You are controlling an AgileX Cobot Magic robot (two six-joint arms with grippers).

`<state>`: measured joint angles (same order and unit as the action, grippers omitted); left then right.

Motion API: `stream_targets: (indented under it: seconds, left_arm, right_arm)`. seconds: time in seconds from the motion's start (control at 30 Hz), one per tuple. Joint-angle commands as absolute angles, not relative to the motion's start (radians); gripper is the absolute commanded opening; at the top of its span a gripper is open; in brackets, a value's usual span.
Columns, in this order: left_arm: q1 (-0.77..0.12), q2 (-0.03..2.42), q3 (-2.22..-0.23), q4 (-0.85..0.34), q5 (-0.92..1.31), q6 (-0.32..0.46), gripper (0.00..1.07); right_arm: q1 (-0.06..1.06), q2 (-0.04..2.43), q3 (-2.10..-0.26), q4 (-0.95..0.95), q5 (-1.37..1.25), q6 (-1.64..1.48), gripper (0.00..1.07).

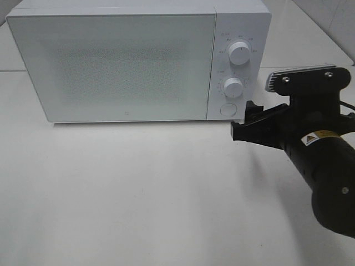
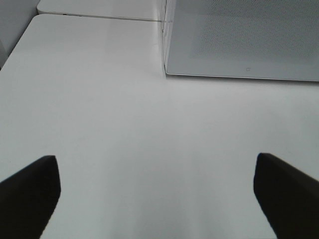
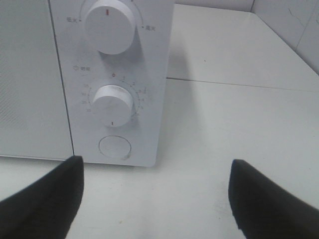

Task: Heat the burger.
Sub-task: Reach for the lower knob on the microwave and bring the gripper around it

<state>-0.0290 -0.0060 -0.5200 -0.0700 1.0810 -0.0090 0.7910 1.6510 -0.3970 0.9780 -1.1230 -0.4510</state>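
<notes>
Nearest the left wrist camera, the left tool (image 2: 157, 199) has its two dark fingers (image 2: 30, 191) spread wide, with only bare white worktop (image 2: 124, 129) between them. This view alone shows that arm; the high camera does not catch it. Further out in the same view sits one lower front corner of the microwave (image 2: 239, 40), resting on the worktop, and past it a seam (image 2: 99, 16) runs across the surface.

Over to the right wrist camera: the right tool (image 3: 154, 199) is also wide and holds nothing. Just beyond its fingers comes the control panel, close enough to make out a round button (image 3: 115, 147) at the base, a lower knob (image 3: 113, 104) ringed with small marks and, above that, an upper knob (image 3: 109, 25) with a red line on it. The high camera shows these dials only small.

What the high camera adds is the whole layout. The black right arm (image 1: 321, 166) reaches in from the right, its tool hanging in front of the panel's lower corner, near the button and clear of it. The wide frosted door (image 1: 111, 61) is shut flat across the front.

The burger appears in none of the three views, and nothing can be seen through that door.
</notes>
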Motion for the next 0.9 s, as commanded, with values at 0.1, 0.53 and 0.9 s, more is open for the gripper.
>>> stream_targets:
  seconds: [0.1, 0.53, 0.9]
  left_arm:
    - [-0.035, -0.023, -0.519, -0.069, 1.070, -0.009, 0.98]
    - [-0.035, -0.023, -0.519, -0.069, 1.070, -0.009, 0.98]
    - [-0.035, -0.023, -0.519, -0.069, 1.070, -0.009, 0.98]
  right_arm:
    - [0.814, 1.682, -0.446, 1.010, -1.137, -0.489, 0.76]
    - [0.810, 1.772, -0.591, 1.001, -1.156, -0.509, 0.76]
    - [0.732, 1.863, -0.677, 0.947, -1.123, -0.501, 0.76]
